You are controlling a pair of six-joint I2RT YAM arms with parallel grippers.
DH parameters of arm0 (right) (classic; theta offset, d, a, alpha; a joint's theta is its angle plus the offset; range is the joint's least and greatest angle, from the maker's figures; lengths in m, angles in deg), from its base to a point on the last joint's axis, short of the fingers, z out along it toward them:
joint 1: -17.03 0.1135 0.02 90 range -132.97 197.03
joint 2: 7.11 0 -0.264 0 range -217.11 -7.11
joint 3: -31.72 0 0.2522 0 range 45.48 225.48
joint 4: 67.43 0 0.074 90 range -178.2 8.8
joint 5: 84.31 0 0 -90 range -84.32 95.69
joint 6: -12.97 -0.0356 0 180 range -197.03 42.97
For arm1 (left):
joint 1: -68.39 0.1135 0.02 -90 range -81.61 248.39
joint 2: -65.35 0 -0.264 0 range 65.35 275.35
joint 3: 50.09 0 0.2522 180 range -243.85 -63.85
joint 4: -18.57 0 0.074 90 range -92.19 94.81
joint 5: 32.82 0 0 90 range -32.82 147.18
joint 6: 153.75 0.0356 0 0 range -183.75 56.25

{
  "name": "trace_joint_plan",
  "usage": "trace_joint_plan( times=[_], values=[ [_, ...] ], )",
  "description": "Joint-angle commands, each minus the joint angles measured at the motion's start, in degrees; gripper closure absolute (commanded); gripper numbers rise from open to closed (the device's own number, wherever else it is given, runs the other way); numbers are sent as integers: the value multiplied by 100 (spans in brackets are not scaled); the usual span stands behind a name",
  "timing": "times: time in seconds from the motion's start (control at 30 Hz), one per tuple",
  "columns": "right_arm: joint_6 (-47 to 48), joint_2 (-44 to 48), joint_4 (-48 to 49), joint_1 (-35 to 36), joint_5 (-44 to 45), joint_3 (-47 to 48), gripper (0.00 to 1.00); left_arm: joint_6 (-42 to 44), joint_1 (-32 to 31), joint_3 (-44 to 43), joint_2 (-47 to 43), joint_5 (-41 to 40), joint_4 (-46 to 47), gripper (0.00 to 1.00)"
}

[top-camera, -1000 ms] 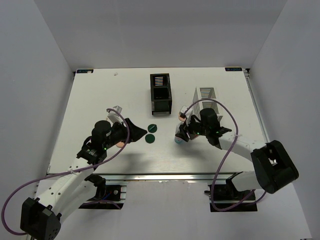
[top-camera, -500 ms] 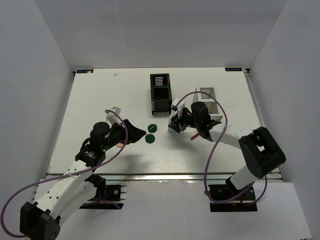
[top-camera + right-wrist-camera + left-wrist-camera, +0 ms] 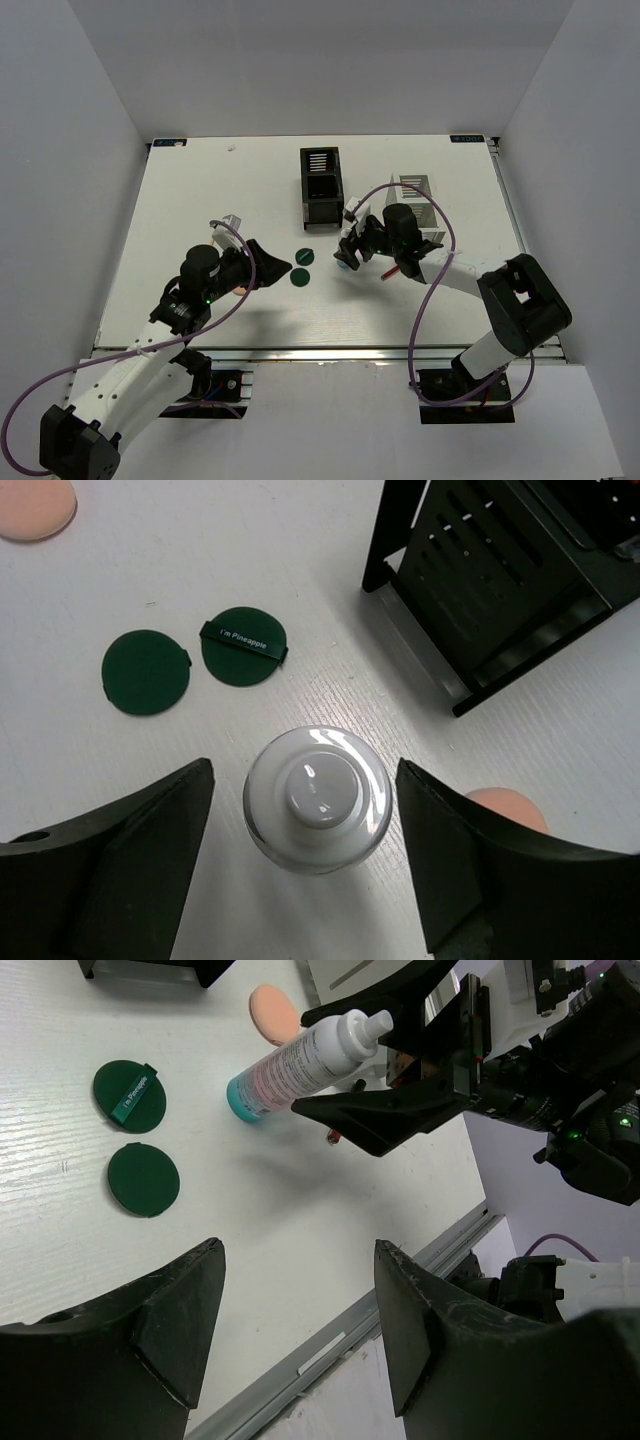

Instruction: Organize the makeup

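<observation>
Bottle: I see the small white bottle (image 3: 305, 1058) tilted, cap up toward the right gripper (image 3: 316, 810), teal base on the table (image 3: 200, 190) near the green discs (image 3: 195, 663).
Right arm: reaching left; fingers flank the bottle, contact unclear to me.
Left gripper (image 3: 300, 1330): spread wide, holding nothing.

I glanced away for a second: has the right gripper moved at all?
Yes. The right gripper has moved left and up the table, toward the black box, now around the bottle.
</observation>
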State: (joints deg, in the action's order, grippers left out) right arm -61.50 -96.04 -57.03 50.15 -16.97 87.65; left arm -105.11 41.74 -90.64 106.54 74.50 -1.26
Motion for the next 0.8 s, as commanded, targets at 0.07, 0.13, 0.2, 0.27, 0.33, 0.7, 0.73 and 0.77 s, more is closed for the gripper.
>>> trace_joint_plan(
  times=[0.07, 0.13, 0.2, 0.27, 0.33, 0.7, 0.73, 0.77],
  values=[
    [73, 358, 46, 27, -2, -8, 12, 102, -41, -274, -111, -62, -70, 30],
    [108, 612, -156, 1, -11, 54, 11, 242, -50, -414, -129, -71, -114, 32],
    [187, 805, -517, -17, -46, 80, 11, 391, -103, -660, -41, -80, -219, 38],
    [310, 1131, -806, -25, -133, 72, 11, 567, -199, -819, 64, -45, -246, 44],
    [633, 1560, -1298, -43, -326, -7, 11, 717, -296, -1065, 300, 52, -202, 58],
    [294, 4391, -3504, -1122, -142, 315, 11, 1710, -2967, -2497, 2453, -1178, -141, 51],
    [188, 4419, -3663, -1307, -134, 483, 14, 1772, -3099, -2594, 2690, -1265, -106, 48],
    [74, 4428, -3934, -1770, -204, 624, 22, 1859, -3292, -2812, 2945, -1345, -18, 47]
  ],
)
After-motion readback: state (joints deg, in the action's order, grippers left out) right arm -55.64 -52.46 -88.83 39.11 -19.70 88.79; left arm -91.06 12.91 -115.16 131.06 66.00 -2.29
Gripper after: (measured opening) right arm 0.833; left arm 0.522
